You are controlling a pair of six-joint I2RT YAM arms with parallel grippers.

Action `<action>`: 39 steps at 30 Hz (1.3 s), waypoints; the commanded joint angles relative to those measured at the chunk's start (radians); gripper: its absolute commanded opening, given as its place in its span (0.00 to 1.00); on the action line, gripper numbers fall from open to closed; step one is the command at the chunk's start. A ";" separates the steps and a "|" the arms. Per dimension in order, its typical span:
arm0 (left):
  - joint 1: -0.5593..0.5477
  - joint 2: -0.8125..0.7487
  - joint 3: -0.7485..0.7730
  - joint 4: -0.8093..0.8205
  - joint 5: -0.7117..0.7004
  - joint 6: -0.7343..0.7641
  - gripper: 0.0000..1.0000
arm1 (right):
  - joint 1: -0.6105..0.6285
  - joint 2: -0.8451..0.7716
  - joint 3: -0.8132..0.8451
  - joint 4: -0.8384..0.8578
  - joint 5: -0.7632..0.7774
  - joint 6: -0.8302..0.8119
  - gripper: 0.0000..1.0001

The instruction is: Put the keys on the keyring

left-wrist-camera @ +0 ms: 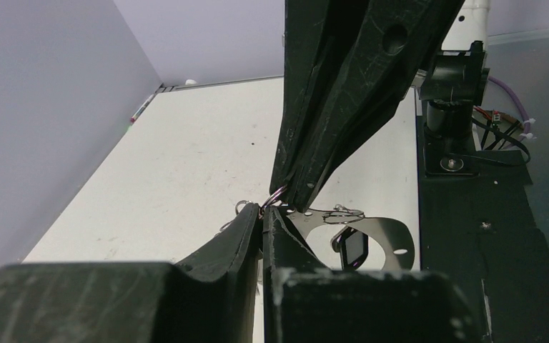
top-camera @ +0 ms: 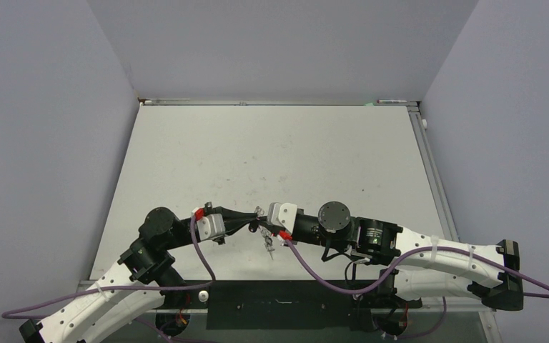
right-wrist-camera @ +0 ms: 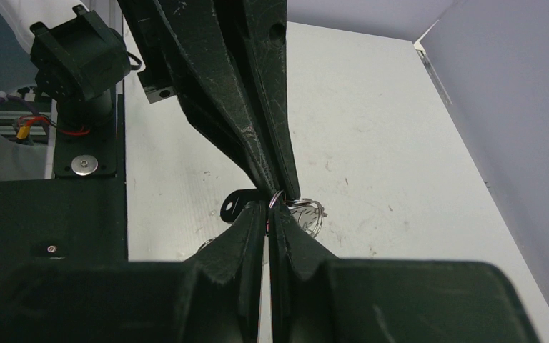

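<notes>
Thin silvery-grey metal keyring [left-wrist-camera: 392, 234], judged light and slippery, is clamped at its rim by left pincer [left-wrist-camera: 262, 218] and right pincer [right-wrist-camera: 268, 209].

High rear overhead view, close wrist views facing inward, sharing table [top-camera: 271, 157].

I see a flat white rectangular counter [top-camera: 271, 150], faintly scuffed and evenly lit. Plain pale lavender-grey walls box it in: the left wall [top-camera: 43, 143], the far wall [top-camera: 279, 43], the right wall [top-camera: 507, 128]. A silvery metal rail [top-camera: 434, 168] lines its right edge.
</notes>
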 commanded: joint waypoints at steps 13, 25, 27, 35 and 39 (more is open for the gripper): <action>0.005 -0.011 0.013 0.071 0.029 -0.003 0.00 | 0.009 -0.043 -0.010 0.038 0.036 -0.002 0.10; 0.006 -0.005 0.017 0.060 -0.004 0.002 0.00 | 0.007 -0.012 0.001 0.028 0.088 -0.002 0.21; 0.006 -0.005 0.018 0.057 -0.007 0.002 0.00 | 0.008 -0.005 0.004 0.022 0.089 -0.004 0.22; 0.005 0.010 0.029 0.036 -0.091 0.005 0.00 | 0.007 0.004 -0.023 0.050 0.151 0.036 0.22; 0.008 0.028 0.046 -0.001 -0.254 0.004 0.02 | 0.003 0.024 -0.075 0.134 0.214 0.112 0.26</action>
